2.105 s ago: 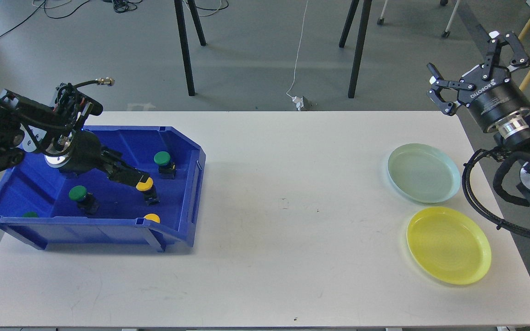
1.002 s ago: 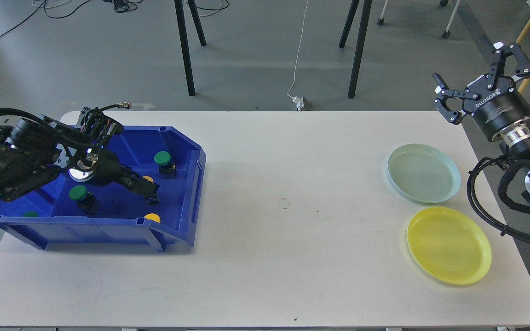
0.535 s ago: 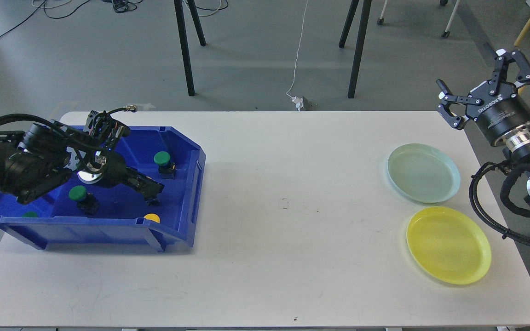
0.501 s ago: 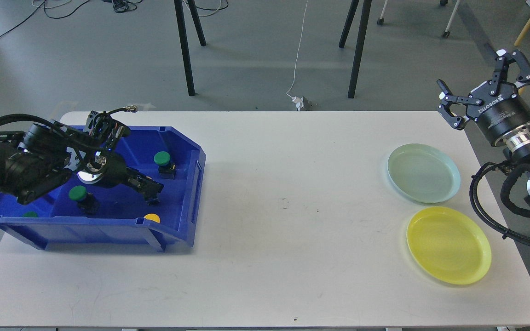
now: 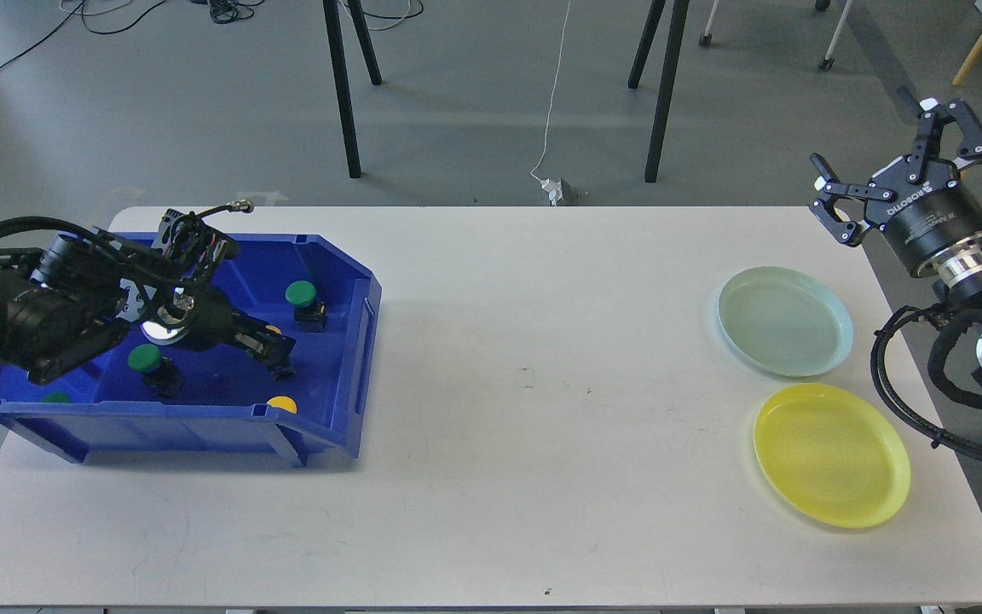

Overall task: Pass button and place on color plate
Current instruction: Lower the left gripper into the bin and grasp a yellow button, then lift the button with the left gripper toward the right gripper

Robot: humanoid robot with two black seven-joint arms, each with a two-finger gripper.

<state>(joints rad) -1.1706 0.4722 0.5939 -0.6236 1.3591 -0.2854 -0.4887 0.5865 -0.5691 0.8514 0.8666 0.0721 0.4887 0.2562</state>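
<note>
Left claw (image 5: 274, 351), reaching low into blue bin (image 5: 346, 341), grip state unclear, yellow button (image 5: 282, 403) just beside; right claw (image 5: 900, 166) raised, fingers apart.

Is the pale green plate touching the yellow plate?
Apart. The head view shows a strip of bare white table between the pale green plate and the yellow plate.

White table (image 5: 491, 477); black stand legs (image 5: 342, 85) behind; white cable (image 5: 552, 102).

left arm (image 5: 48, 298) low; right fingers (image 5: 832, 200) spread.
</note>
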